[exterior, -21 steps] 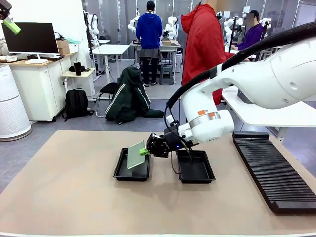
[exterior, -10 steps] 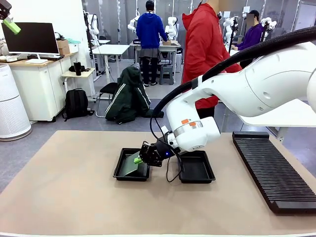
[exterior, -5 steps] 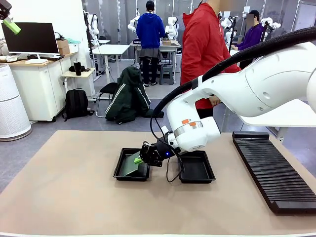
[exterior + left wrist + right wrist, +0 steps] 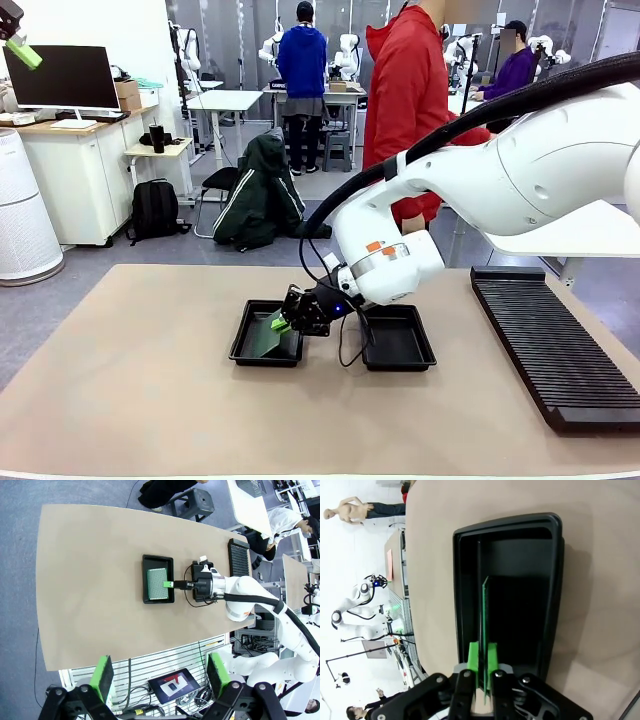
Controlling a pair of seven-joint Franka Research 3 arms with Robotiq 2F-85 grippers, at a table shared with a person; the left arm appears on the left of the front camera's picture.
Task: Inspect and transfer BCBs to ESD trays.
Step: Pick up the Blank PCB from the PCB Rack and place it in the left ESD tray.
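A green BCB [image 4: 262, 342] lies low in the left ESD tray [image 4: 240, 347], its right edge between the green pads of my right gripper [image 4: 283, 323], which is opening. In the right wrist view the BCB [image 4: 484, 611] shows edge-on inside the black tray [image 4: 555, 580], with the right gripper [image 4: 483, 661] opening around its near edge. From above, the left wrist view has the BCB [image 4: 158, 584] tilted in that tray [image 4: 145, 580]. The second ESD tray [image 4: 400, 342] beside it holds nothing. My left gripper [image 4: 161, 677] hangs open high over the table, also seen as the left gripper [image 4: 20, 45] at the top left corner.
A long black ribbed rack [image 4: 555, 345] lies along the table's right side. A person in a red jacket [image 4: 405, 100] stands at the far edge. The tan table [image 4: 150, 400] has bare room left of and in front of the trays.
The BCB went from tilted above the left tray to tilted low in it. The right gripper has moved down. The person in red shifted slightly left.
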